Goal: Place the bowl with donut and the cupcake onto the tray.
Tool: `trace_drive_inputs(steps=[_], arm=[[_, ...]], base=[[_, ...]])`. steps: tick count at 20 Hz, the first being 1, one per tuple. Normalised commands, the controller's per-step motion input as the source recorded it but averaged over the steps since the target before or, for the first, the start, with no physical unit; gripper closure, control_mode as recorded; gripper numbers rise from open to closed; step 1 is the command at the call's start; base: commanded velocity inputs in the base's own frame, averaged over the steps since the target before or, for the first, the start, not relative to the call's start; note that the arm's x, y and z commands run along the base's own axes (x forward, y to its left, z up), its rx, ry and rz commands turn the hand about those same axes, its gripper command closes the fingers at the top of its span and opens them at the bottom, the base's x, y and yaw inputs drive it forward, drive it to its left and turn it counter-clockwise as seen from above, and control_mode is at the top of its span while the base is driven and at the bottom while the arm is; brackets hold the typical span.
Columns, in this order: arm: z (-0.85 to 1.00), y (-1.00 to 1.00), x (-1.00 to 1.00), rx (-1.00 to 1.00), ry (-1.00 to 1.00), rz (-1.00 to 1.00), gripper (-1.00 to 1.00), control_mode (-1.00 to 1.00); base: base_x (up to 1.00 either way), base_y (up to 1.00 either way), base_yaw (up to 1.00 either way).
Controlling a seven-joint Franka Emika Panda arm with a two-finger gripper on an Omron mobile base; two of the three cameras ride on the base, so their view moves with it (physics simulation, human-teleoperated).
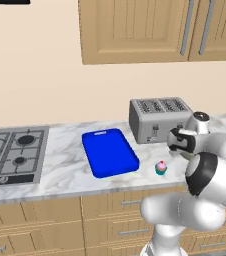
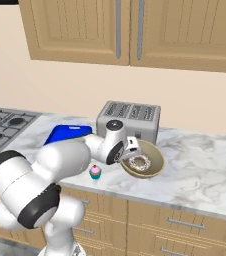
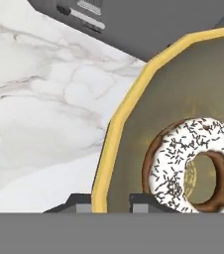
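Observation:
The tan bowl (image 2: 154,152) sits on the marble counter just in front of the toaster, with the white-iced, speckled donut (image 2: 139,163) lying inside it. My gripper (image 2: 130,149) is open astride the bowl's left rim. In the hand view the gripper (image 3: 111,202) has one fingertip inside the bowl (image 3: 134,119) and one outside, close by the donut (image 3: 171,154). The small cupcake (image 1: 160,168) stands on the counter between bowl and tray; the right base view has the cupcake (image 2: 95,172) near the front edge. The blue tray (image 1: 110,152) lies flat to the left.
A silver toaster (image 1: 157,119) stands against the wall behind the bowl. A gas stovetop (image 1: 12,152) is set into the counter at the far left. Wooden wall cabinets (image 2: 125,30) hang overhead. Bare marble stretches to the right of the bowl (image 2: 205,170).

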Motion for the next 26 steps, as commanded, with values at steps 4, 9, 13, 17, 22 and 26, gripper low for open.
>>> trace_drive_inputs(steps=[4,9,13,17,22,26], arm=[[0.37,0.44,0.00,-0.25,0.00,0.40,1.00,-1.00],[0.33,0.59,0.00,-0.34,0.00,0.41,1.00,-1.00],[0.28,0.62,-0.04,-0.28,0.00,0.40,1.00,-1.00],[0.41,0.61,-0.13,-0.29,-0.03,0.37,1.00,-1.00],[0.38,0.62,-0.14,-0.26,-0.03,0.36,1.00,-1.00],[0.13,0.63,0.00,-0.18,0.00,0.36,1.00,-1.00]], base=[[0.00,0.00,0.00],[0.00,0.00,0.00],[0.00,0.00,0.00],[0.00,0.00,0.00],[0.00,0.00,0.00],[0.00,0.00,0.00]])
